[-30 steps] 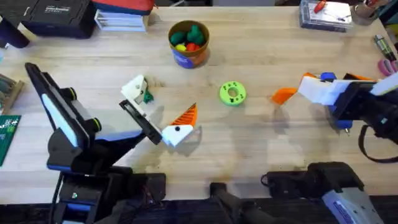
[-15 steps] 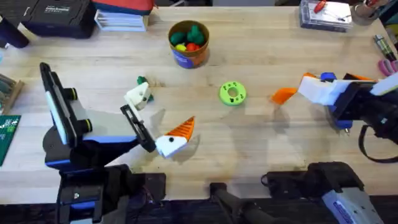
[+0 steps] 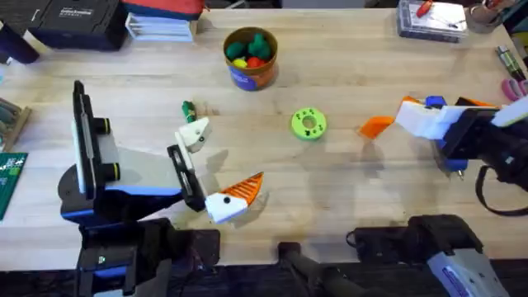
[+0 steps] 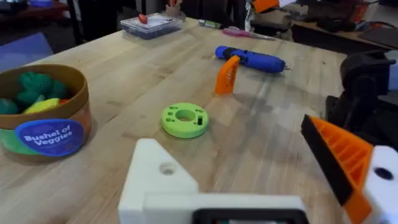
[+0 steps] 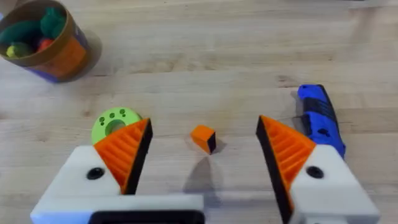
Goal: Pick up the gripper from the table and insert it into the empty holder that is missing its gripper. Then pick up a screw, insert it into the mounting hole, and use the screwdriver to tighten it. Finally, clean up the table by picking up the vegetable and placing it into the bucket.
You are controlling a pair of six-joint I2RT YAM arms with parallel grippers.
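The loose gripper [image 3: 377,126], an orange ribbed wedge, stands on the table [image 3: 346,190] just ahead of my right gripper [image 3: 410,117], which is open. It also shows as the orange gripper [image 5: 203,138] between the right fingers and as the upright gripper [image 4: 227,74]. The blue screwdriver [image 4: 252,59] lies beside it, partly under my right arm. My left gripper [image 3: 232,151] is open and empty: one finger [image 4: 161,180] is bare white with a round hole, the other carries an orange pad [image 4: 342,158]. The green vegetable [image 3: 188,109] lies behind it. The bucket [image 3: 250,56] stands at the back. The screw stands in the green disc.
A flat green disc with holes [image 3: 308,124] lies mid-table between the two grippers. Toy vegetables fill the bucket. A black case [image 3: 74,23], a stack of boxes [image 3: 161,25] and a clear box [image 3: 431,18] line the back edge. A green circuit board [image 3: 10,177] sits at the left edge.
My left gripper has swung toward the table's front and slightly right, away from the vegetable, which now lies apart from the white finger. The right arm has not moved.
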